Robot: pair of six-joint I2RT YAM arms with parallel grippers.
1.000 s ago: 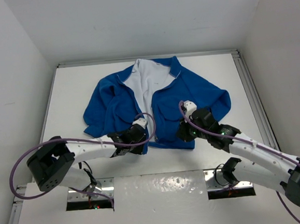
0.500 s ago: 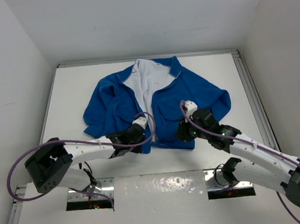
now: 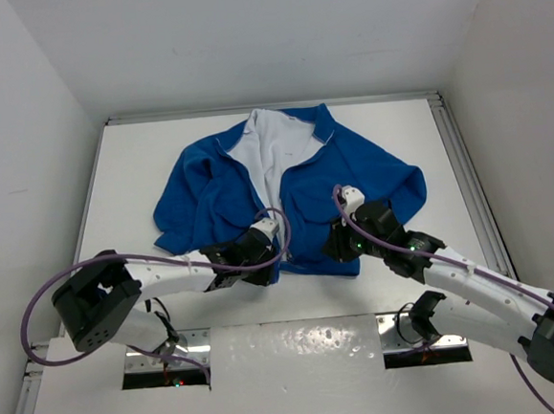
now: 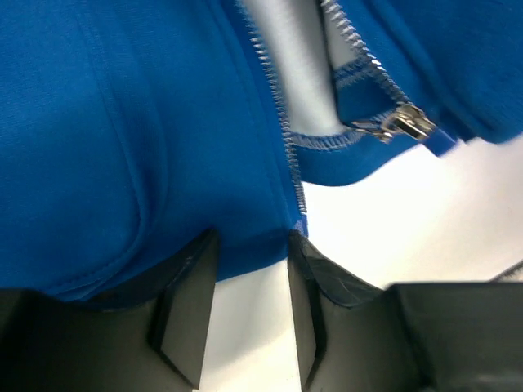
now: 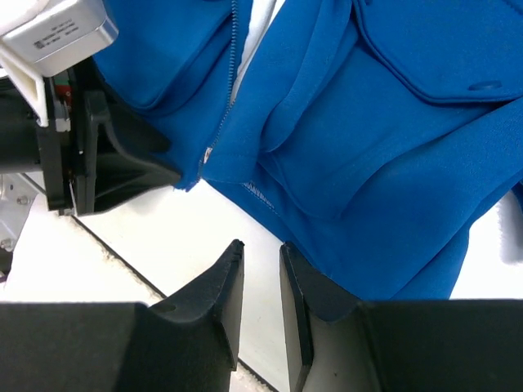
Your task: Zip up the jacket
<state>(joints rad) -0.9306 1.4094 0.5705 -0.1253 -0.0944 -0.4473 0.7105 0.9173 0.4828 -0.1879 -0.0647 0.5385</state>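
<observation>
Left end effector (image 4: pixel 251 241) sits low at the near hem of the jacket (image 3: pixel 371 176), its two dark fingers partly spread with nothing caught between them; bare white worktop (image 3: pixel 138 151) shows in the gap, and the hem lies right at the fingertips; whether it touches them cannot be told; this spot seems chosen because the row of silver zipper teeth (image 4: pixel 278 106) on the left front panel ends just there, at the hem corner; the zipper slider (image 4: pixel 406 122) rests to the right, at the bottom of the other panel, apart from the teeth, so the two sides are not yet joined; right end effector (image 5: pixel 260 247) hovers over the worktop just near of the right panel's hem, its fingers only a narrow slit apart and holding nothing; it appears placed to take that hem and steady the slider side while the left side is brought across; the jacket itself is spread flat in the middle of the worktop, bright blue, collar (image 3: pixel 326 124) at the far end and hem toward the arms, sleeves folded in at left and right; the front falls open in a long wedge showing white lining (image 3: pixel 273 155), wide at the far end and narrowing toward the hem; lying this way, both zipper ends face the arms, within reach of each; zipping has not begun.
</observation>
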